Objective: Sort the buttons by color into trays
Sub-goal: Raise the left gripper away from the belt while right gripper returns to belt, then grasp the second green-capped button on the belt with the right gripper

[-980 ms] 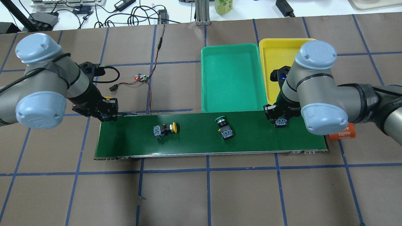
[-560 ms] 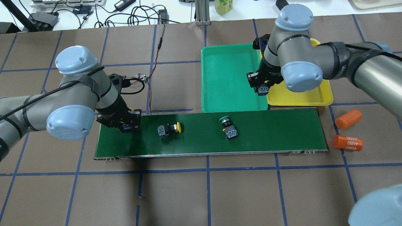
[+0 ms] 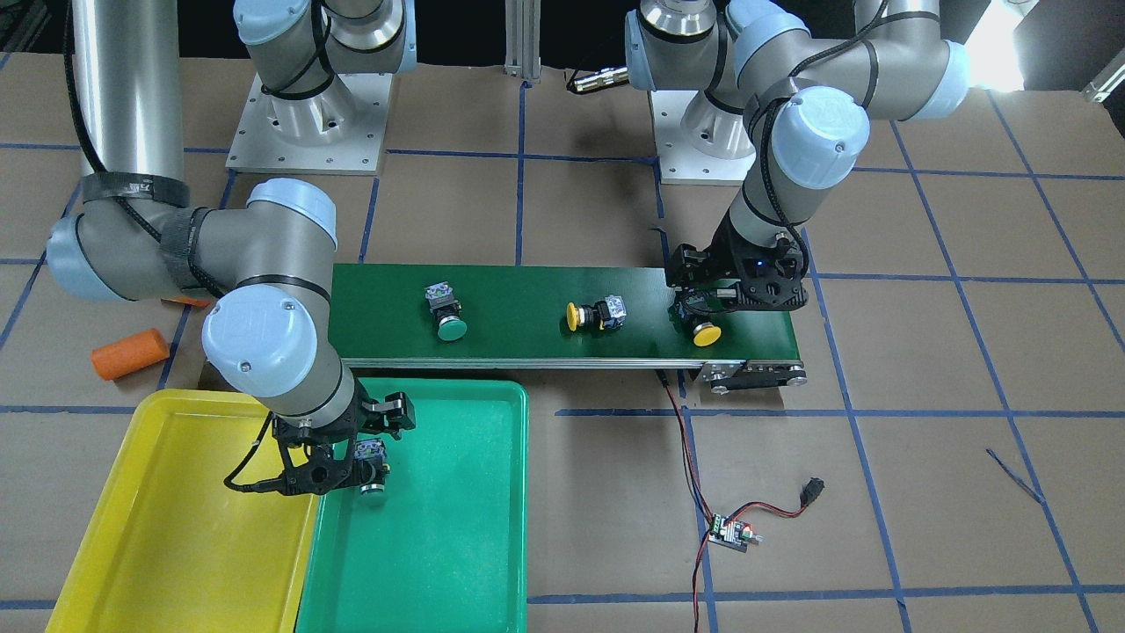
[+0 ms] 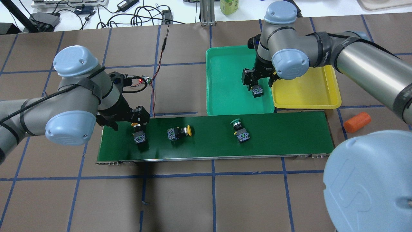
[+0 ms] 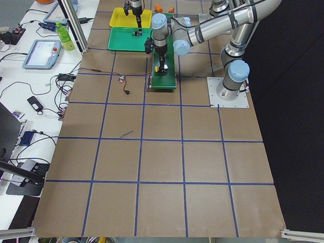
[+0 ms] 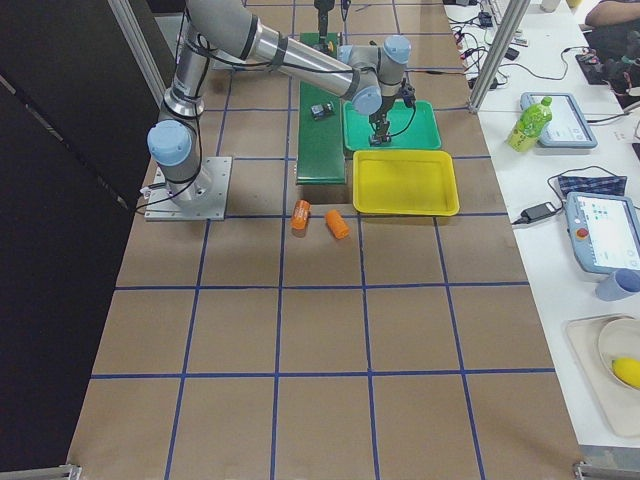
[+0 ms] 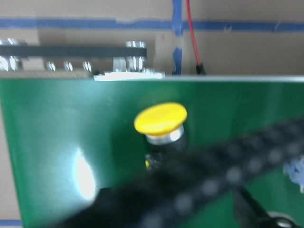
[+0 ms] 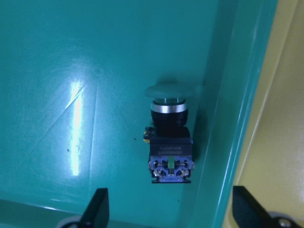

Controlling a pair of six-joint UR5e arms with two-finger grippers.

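My right gripper (image 4: 256, 85) is open over the green tray (image 4: 225, 80). A green button (image 8: 169, 128) lies on its side in that tray by the wall nearest the yellow tray (image 4: 305, 93), free between the spread fingers. My left gripper (image 4: 139, 125) is open over the left end of the belt. A yellow button (image 7: 160, 118) rests there just below it, also in the front view (image 3: 706, 334). A second yellow button (image 4: 178, 132) and a second green button (image 4: 239, 130) lie on the belt, apart from both grippers.
The dark-green conveyor belt (image 4: 283, 135) runs along the trays' near side. An orange cylinder (image 4: 356, 121) lies off its right end; a second one shows in the right view (image 6: 302, 215). A small circuit board (image 4: 145, 80) with red wires lies behind the belt's left end.
My right gripper carried a green button from the belt's right end into the green tray and let go. My left gripper brought a yellow button onto the belt's left end and released it. Both belt buttons drifted right.
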